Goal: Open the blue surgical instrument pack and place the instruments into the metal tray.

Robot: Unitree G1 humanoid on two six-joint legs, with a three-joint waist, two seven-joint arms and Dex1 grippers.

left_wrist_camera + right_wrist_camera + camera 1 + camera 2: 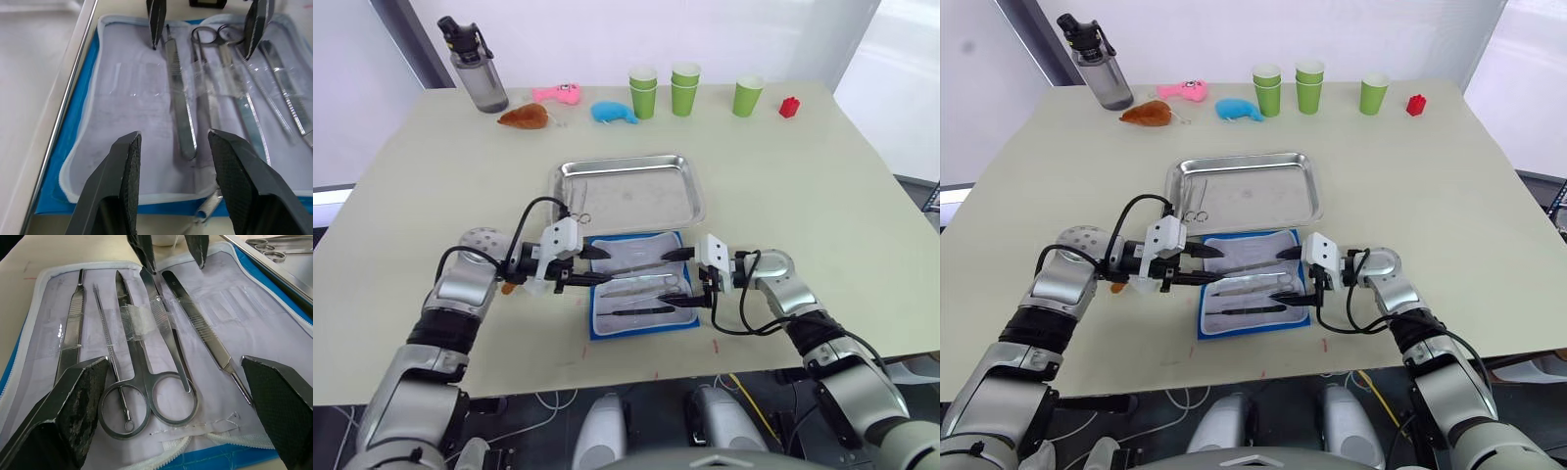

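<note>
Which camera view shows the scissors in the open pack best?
The right wrist view: the scissors lie close, with both rings and blades clear, between the right hand's open fingers. The left wrist view shows their rings and part of the blades. In the eye views they are thin and small in the pack.

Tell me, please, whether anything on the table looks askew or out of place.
Little stands out. The blue surgical instrument pack lies open and slightly skewed to the metal tray. A pair of scissors already lies in the tray; the other instruments sit in their pockets, some crossing.
</note>
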